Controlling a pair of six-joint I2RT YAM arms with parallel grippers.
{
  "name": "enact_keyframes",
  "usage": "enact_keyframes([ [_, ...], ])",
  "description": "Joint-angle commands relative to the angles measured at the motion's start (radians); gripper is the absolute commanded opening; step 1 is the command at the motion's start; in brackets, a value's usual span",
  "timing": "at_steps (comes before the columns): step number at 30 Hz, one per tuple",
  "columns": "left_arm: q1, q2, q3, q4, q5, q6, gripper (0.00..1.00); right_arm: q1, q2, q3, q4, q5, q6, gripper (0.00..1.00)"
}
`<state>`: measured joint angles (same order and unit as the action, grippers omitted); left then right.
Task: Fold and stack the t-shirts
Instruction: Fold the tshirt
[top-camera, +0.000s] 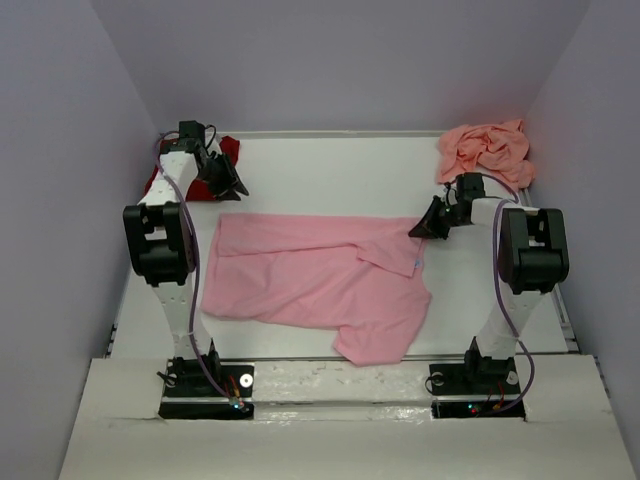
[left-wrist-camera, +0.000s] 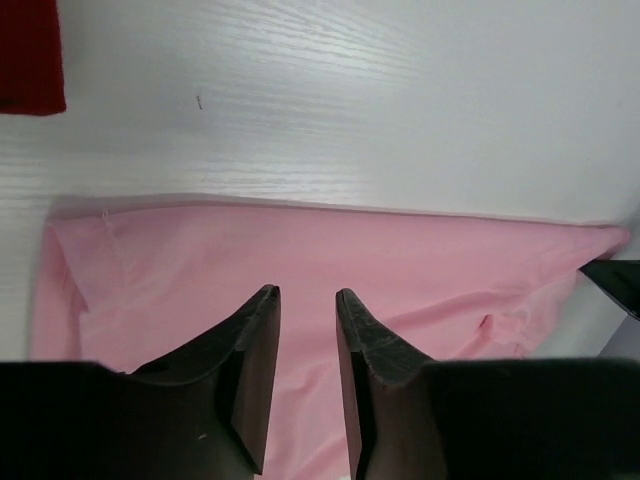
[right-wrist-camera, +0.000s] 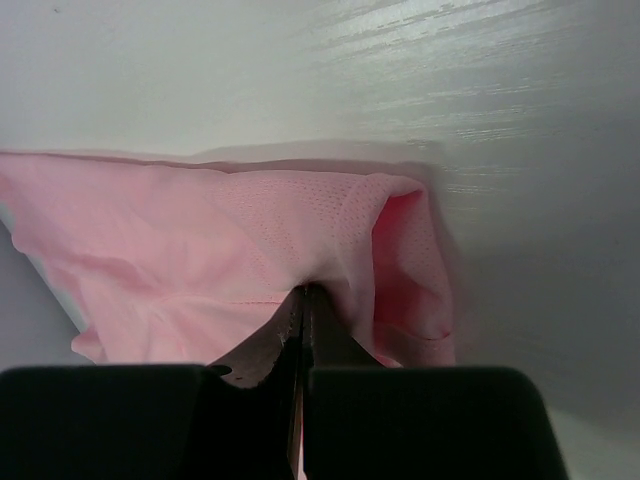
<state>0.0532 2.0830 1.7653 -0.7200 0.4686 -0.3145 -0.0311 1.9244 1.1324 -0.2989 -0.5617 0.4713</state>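
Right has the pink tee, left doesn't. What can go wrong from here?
With the left fingers open above the light pink tee, a pull by the right fingers alone would likely drag and skew it. They pinch a bunched edge, so the cloth may slip or the fold start crooked.

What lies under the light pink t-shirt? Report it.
The light pink t-shirt lies spread on the white table, which shows along its edges. The cloth covers anything beneath; no bulge shows. The right claw pinches a folded corner.
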Motion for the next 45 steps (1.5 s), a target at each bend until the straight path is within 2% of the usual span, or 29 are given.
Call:
enact_keyframes([
  [1, 0.014, -0.179, -0.076, 0.027, -0.021, -0.027, 0.41, 0.008, 0.019, 0.015, 0.027, 0.031, -0.042, 0.00],
  [6, 0.068, -0.288, -0.231, 0.105, 0.033, -0.084, 0.45, 0.008, 0.019, 0.015, 0.026, 0.045, -0.059, 0.00],
  [8, 0.109, -0.337, -0.332, 0.132, 0.038, -0.095, 0.50, 0.008, 0.024, 0.023, 0.024, 0.042, -0.057, 0.00],
  [12, 0.193, -0.371, -0.438, 0.188, 0.096, -0.093, 0.52, 0.008, 0.027, 0.035, 0.024, 0.033, -0.057, 0.00],
  [14, 0.238, -0.386, -0.550, 0.266, 0.161, -0.109, 0.52, 0.008, 0.030, 0.041, 0.024, 0.025, -0.057, 0.00],
  [17, 0.258, -0.391, -0.602, 0.359, 0.197, -0.124, 0.55, 0.008, 0.027, 0.044, 0.024, 0.019, -0.056, 0.00],
  [28, 0.264, -0.258, -0.656, 0.597, 0.329, -0.189, 0.57, 0.008, 0.010, 0.033, 0.024, 0.011, -0.059, 0.00],
  [37, 0.266, -0.150, -0.621, 0.640, 0.340, -0.175, 0.57, 0.008, 0.004, 0.029, 0.026, 0.008, -0.060, 0.00],
  [45, 0.270, -0.178, -0.613, 0.640, 0.318, -0.170, 0.56, 0.008, 0.004, 0.027, 0.026, 0.006, -0.060, 0.00],
])
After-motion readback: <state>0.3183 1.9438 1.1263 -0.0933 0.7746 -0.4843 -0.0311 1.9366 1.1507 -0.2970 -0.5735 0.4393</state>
